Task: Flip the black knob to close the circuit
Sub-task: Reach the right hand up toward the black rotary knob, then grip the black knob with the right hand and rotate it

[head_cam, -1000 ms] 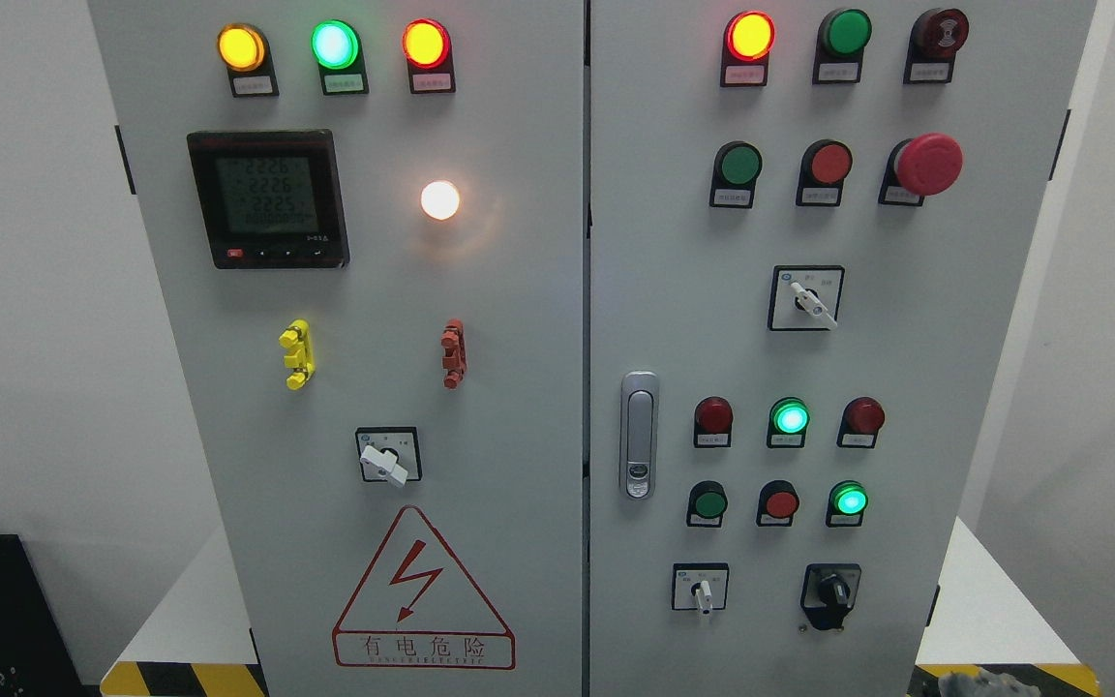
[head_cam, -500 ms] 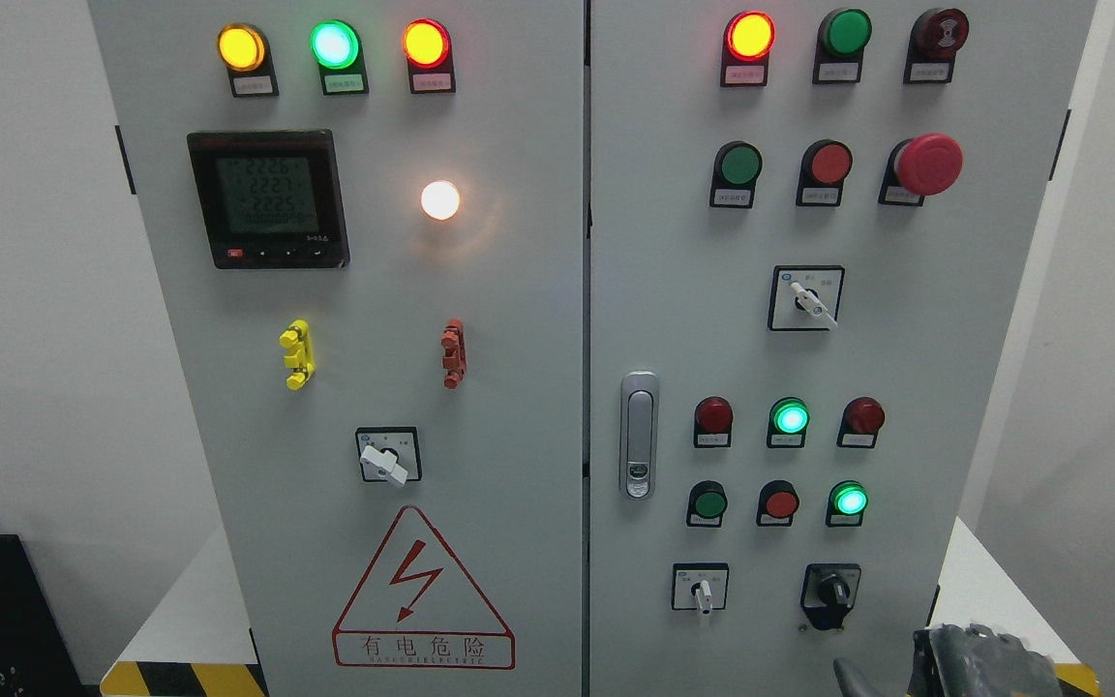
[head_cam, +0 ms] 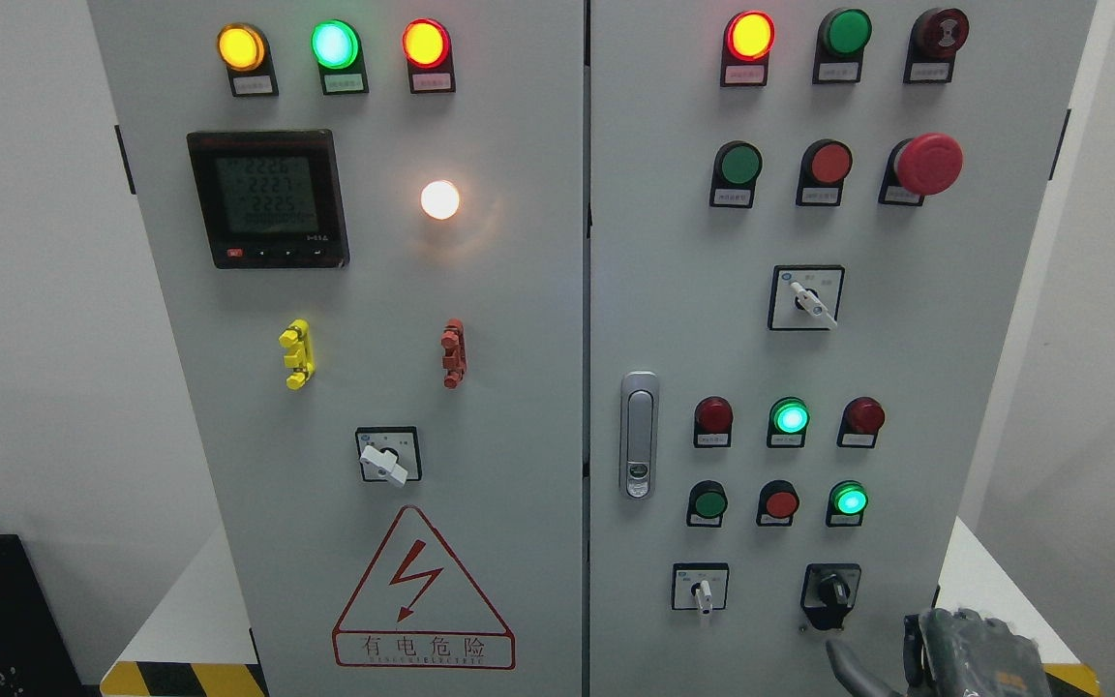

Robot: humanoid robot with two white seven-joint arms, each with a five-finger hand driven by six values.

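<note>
Our right hand sits below the black knob, apart from it, holding nothing; we cannot tell its finger spread.

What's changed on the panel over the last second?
The right hand has come up from the bottom right corner toward the black knob, with one finger reaching out below it; it has not touched the knob. The knob has not turned, and the lamps and other switches are unchanged. Only the meter digits flickered.
</note>
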